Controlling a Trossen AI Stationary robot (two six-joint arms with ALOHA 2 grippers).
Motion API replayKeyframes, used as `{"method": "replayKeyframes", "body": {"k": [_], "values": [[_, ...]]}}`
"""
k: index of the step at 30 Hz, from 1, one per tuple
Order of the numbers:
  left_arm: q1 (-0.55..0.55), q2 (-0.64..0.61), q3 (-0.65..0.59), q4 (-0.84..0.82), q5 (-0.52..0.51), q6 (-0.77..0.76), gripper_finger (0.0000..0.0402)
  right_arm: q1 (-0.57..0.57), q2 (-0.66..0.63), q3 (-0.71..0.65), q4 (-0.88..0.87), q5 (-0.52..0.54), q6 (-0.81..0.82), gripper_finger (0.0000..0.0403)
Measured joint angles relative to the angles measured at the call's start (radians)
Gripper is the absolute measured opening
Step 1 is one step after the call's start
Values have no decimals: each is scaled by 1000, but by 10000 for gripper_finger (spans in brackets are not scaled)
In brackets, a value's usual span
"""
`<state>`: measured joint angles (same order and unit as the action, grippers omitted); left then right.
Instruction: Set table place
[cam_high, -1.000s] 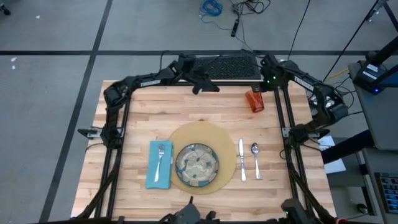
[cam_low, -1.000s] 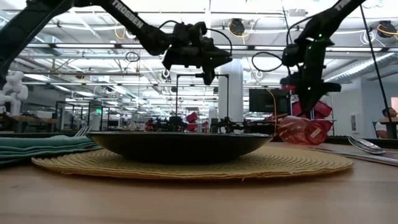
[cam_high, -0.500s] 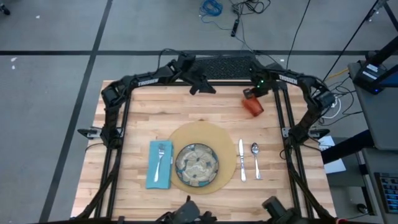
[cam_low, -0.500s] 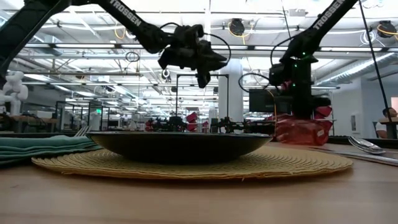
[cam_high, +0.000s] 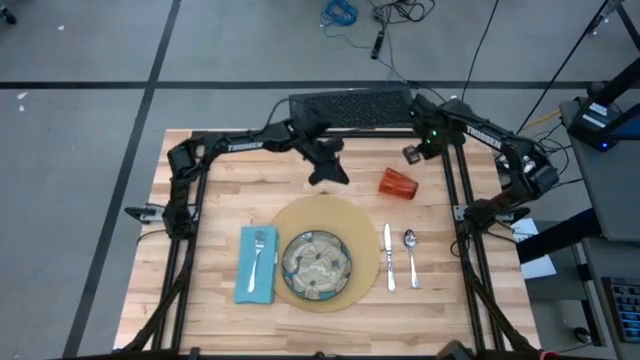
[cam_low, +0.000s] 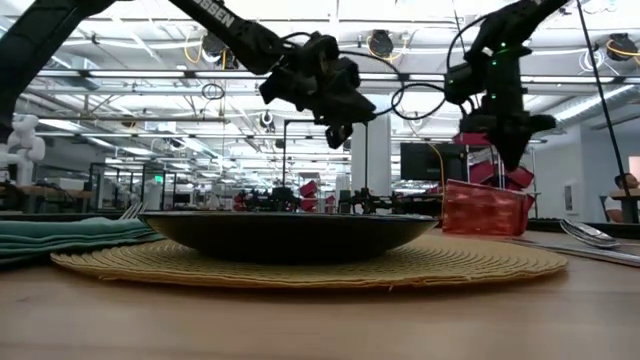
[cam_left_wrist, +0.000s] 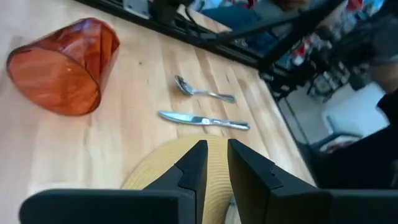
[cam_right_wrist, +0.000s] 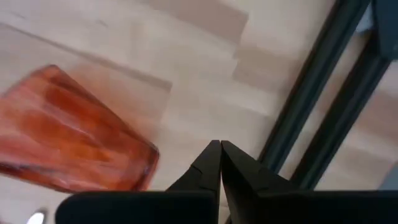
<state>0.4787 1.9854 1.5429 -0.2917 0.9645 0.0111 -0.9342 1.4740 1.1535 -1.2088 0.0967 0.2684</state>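
Observation:
The orange cup (cam_high: 397, 183) lies on its side on the table (cam_high: 230, 170), between the round tan mat (cam_high: 322, 215) and my right gripper (cam_high: 410, 153). That gripper is shut, points down and hangs above and beside the cup (cam_right_wrist: 68, 149), touching nothing. My left gripper (cam_high: 328, 175) hovers over the mat's far edge, left of the cup (cam_left_wrist: 62, 68), its fingers a narrow gap apart and empty. On the mat sits the patterned plate (cam_high: 316, 265). The fork (cam_high: 258, 252) lies on the blue napkin (cam_high: 257, 270) to the left. Knife (cam_high: 388, 257) and spoon (cam_high: 410, 252) lie to the right.
A black mesh panel (cam_high: 350, 105) stands along the table's far edge. Black frame posts (cam_high: 465, 215) run down the table's right side, and others (cam_high: 185, 215) down the left. Bare wood lies left of the cup and along the near edge.
The cup, tilted under my right gripper a second ago, has come down on the table and moved toward the mat, ending on its side. My right gripper has risen off it. My left gripper has moved toward the near edge, over the mat's far rim.

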Motion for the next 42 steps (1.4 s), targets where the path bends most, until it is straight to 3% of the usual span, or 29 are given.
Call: {"method": "replayKeyframes", "body": {"k": [8,11,16,19,22,26,30,34,42], "values": [[-82,0,-5,2,-41,52,47,105,-31,-232,47,-70,87,0],[-109,0,-20,4,-103,51,47,162,-36,-307,124,-90,131,0],[-161,0,-79,93,-198,27,47,278,-49,-383,247,-260,188,0],[-185,0,-109,119,-206,21,47,332,-49,-377,264,-287,207,0],[-207,0,-149,156,-253,-1,47,350,-51,-354,256,-273,210,0],[-220,0,-208,202,-417,-44,47,350,-79,-311,189,-176,199,0],[-229,9,-260,435,-408,-172,47,344,-138,-286,189,-129,192,0],[-264,10,-270,569,-377,-252,47,332,-192,-284,184,-129,182,0],[-278,45,-253,621,-568,-341,76,325,-239,-284,190,-128,173,0]]}}
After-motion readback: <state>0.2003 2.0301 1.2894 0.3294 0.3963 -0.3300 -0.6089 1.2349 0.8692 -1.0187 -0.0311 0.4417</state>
